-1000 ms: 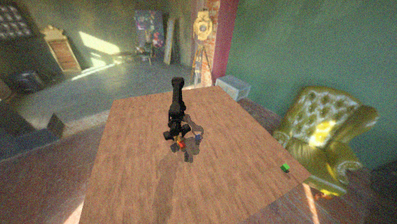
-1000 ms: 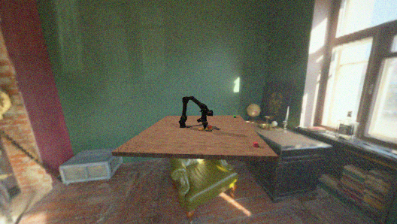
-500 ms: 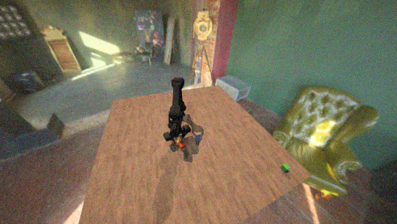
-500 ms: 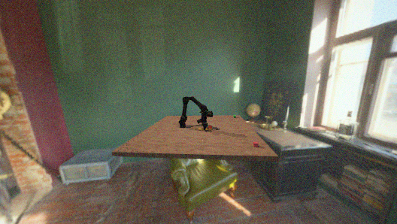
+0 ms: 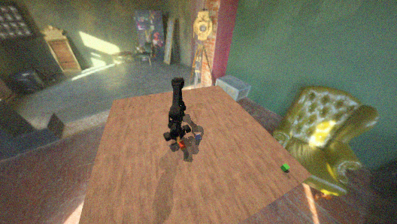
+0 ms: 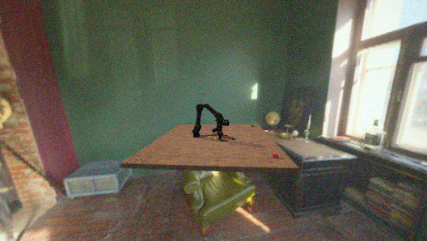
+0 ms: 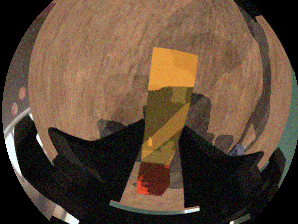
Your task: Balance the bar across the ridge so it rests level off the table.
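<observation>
An orange bar (image 7: 174,67) (image 5: 179,140) runs lengthwise between the fingers in the wrist view, partly in shadow. A red block (image 7: 156,177) (image 5: 182,144) sits at its near end. My gripper (image 7: 162,125) (image 5: 177,137) (image 6: 221,137) points down low over the table, its two black fingers against the bar's long sides, shut on it. Whether the bar touches the table is too small to tell. A small blue piece (image 7: 238,150) (image 5: 198,137) lies to the right in shadow; whether it is the ridge, I cannot tell.
A green cube (image 5: 285,168) (image 6: 252,125) lies near a far corner of the wooden table (image 5: 233,188) (image 6: 162,158). A separate red cube (image 6: 275,155) lies near the table's front right edge in the exterior view.
</observation>
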You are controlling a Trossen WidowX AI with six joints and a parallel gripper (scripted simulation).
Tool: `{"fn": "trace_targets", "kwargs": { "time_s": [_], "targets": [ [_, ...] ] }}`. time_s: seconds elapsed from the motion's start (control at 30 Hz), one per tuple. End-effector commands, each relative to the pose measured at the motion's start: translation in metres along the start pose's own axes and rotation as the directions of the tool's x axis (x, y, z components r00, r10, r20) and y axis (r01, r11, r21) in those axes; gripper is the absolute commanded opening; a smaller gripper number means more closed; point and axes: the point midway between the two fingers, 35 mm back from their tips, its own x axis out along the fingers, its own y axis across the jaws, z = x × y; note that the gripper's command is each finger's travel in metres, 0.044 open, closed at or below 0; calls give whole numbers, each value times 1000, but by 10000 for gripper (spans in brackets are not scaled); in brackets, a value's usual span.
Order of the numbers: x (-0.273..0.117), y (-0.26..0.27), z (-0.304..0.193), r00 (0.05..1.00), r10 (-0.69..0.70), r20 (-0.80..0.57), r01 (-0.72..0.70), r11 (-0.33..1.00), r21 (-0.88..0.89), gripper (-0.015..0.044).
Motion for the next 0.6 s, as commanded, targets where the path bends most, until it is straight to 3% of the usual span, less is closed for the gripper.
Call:
{"fn": "trace_targets", "kwargs": {
  "time_s": [0.0,0.07,0.2,0.57],
  "targets": [
    [0,0,0,1000,0,0,0,1000,0,118],
    [0,0,0,1000,0,0,0,1000,0,104],
    [-6,0,-1,1000,0,0,0,1000,0,0],
    [-34,2,-3,1000,2,1,-2,1000,1,0]
  ]
}}
